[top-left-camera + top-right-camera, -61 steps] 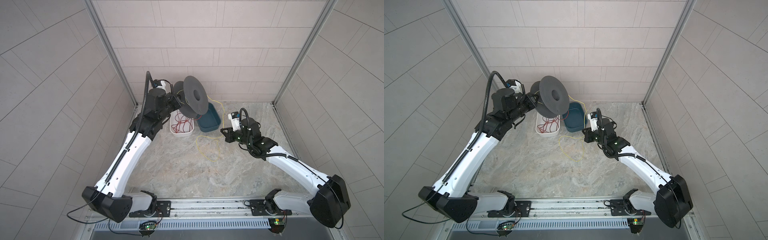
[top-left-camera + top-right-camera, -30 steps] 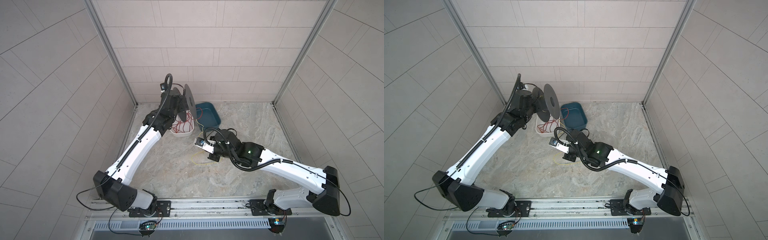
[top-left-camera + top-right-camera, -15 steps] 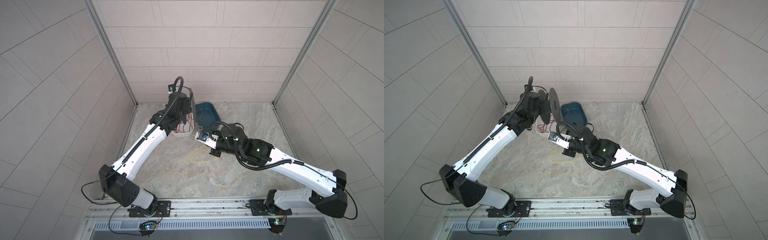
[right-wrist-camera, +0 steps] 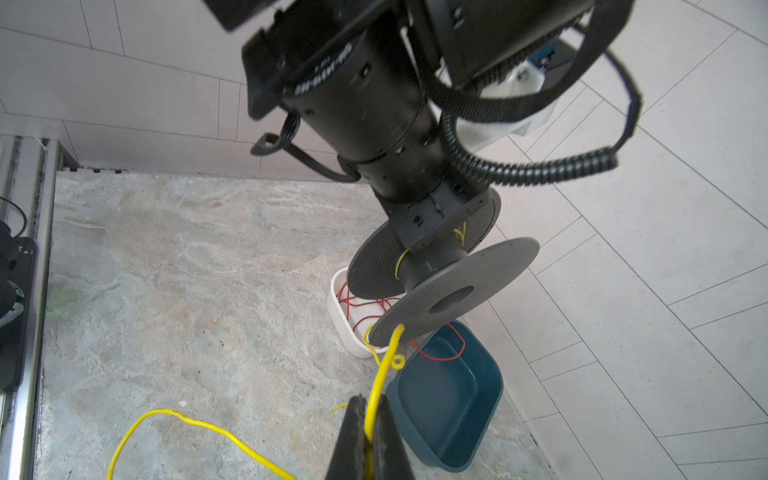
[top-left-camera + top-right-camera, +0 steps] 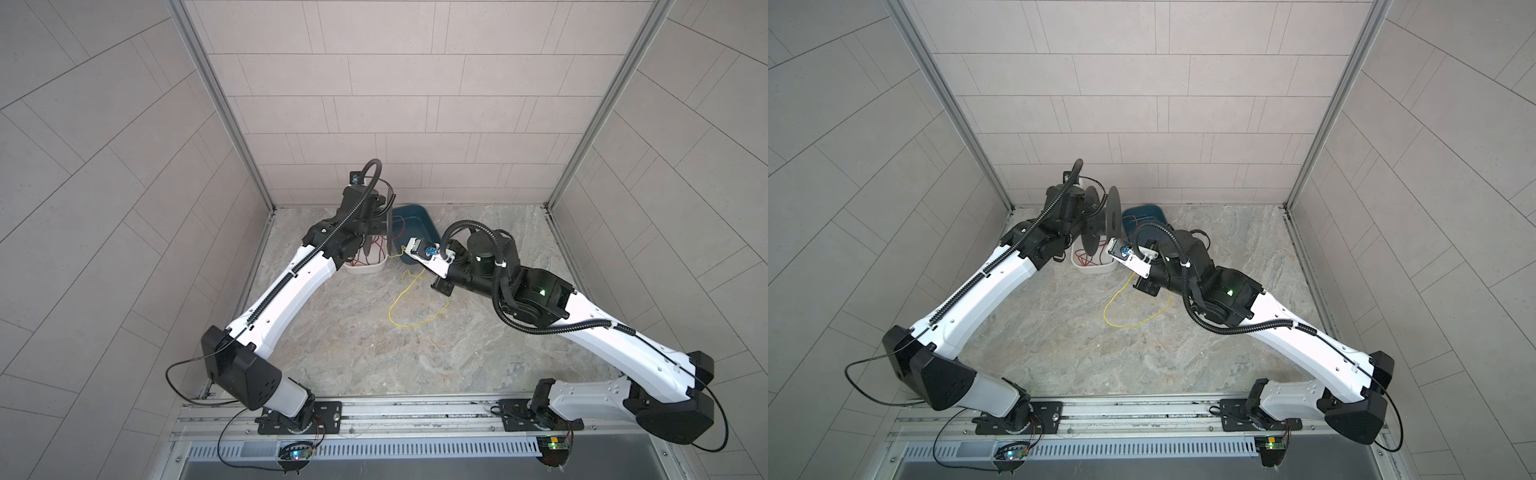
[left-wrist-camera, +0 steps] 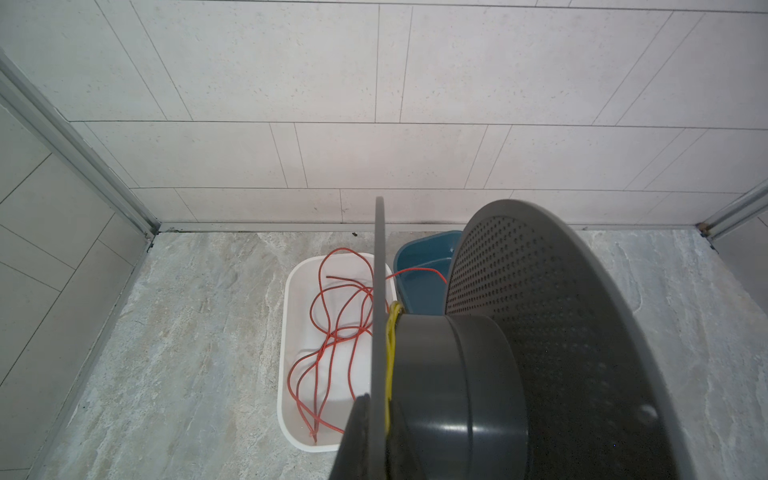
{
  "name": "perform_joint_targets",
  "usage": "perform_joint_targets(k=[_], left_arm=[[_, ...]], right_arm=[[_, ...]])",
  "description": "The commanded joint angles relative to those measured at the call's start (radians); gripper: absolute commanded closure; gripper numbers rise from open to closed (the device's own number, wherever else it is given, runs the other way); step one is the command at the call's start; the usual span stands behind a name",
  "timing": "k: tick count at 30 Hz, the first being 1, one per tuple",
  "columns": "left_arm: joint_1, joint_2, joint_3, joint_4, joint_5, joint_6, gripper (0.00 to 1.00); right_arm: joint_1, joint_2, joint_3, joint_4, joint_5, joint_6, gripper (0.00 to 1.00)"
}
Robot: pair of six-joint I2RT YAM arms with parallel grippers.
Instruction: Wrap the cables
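Between the closed fingers of the right pincer (image 4: pixel 369 405) runs the yellow cable (image 4: pixel 382 370), clamped tight. Ahead of the pincer's tips the cable climbs to the edge of the nearer flange of the dark grey spool (image 4: pixel 453 286) and goes out of sight behind it. On the hub, a few yellow turns (image 6: pixel 390 353) lie hard against the other flange. Behind the right pincer the slack drops to the worktop (image 5: pixel 374 353) and lies there in one loose open loop, seen in both top views (image 5: pixel 399 299) (image 5: pixel 1113 303).

The left pincer (image 6: pixel 378 415) is clamped on the rim of that second flange, one dark finger showing on its outer face. It holds the spool (image 5: pixel 1113 216) clear of the worktop with the flanges on edge. The right pincer sits near the spool without touching it.

Beneath the left pincer and spool stands a white tray (image 6: pixel 299 291) with a tangle of red wire (image 6: pixel 328 332) in it. Just beside it, close to the right pincer's tips, is a blue tray (image 4: pixel 478 415). One strand of the red wire (image 4: pixel 453 357) arches over into it.
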Motion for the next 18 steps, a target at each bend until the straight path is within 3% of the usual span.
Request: perform_joint_targets(k=[1,7,18], left_arm=[[-0.017,0.005,0.049,0.016,0.045,0.046,1.0],[-0.03,0.016,0.064,-0.052,0.119,0.124,1.0],[-0.031,-0.028,0.006,-0.07,0.235,0.253,1.0]], right_arm=[[-0.009,0.016,0.062,0.08,-0.047,0.024,1.0],[-0.055,0.059,0.122,0.095,-0.047,0.043,1.0],[-0.302,0.084,0.206,0.073,-0.225,0.208,1.0]])
